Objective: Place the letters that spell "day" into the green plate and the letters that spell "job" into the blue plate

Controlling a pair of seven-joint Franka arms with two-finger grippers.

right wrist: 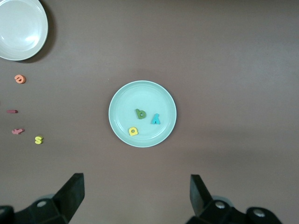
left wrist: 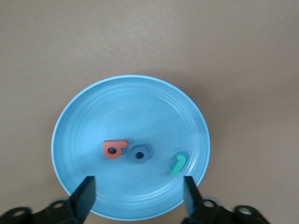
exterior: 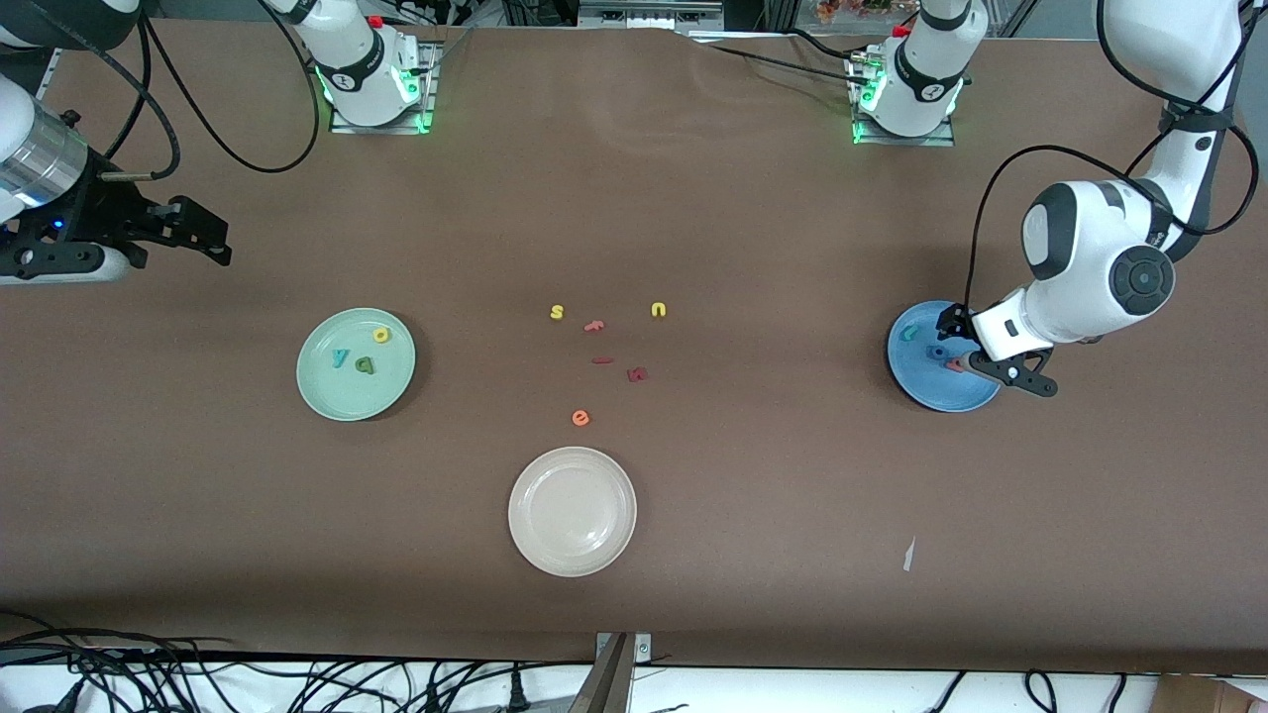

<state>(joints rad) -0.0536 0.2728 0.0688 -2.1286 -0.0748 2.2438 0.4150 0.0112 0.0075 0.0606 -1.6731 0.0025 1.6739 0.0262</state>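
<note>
Brown worktop [exterior: 693, 198] carries three plates. Right gripper [exterior: 203, 238] waits at the right arm's end, jaws open and empty. Left gripper [exterior: 996, 361] hangs over the blue plate [exterior: 906, 381], jaws open, holding nothing. Green plate [exterior: 327, 391], toward the right arm's end, holds yellow "a" [exterior: 381, 335], green "d" [exterior: 365, 364], teal "y" [exterior: 341, 357]. Blue plate holds teal "j" [left wrist: 178, 163], blue "o" [left wrist: 139, 153], salmon "b" [left wrist: 114, 149]. Cream plate [exterior: 572, 511] lies nearest the front camera. Spare letters [exterior: 604, 352] lie mid-worktop.
</note>
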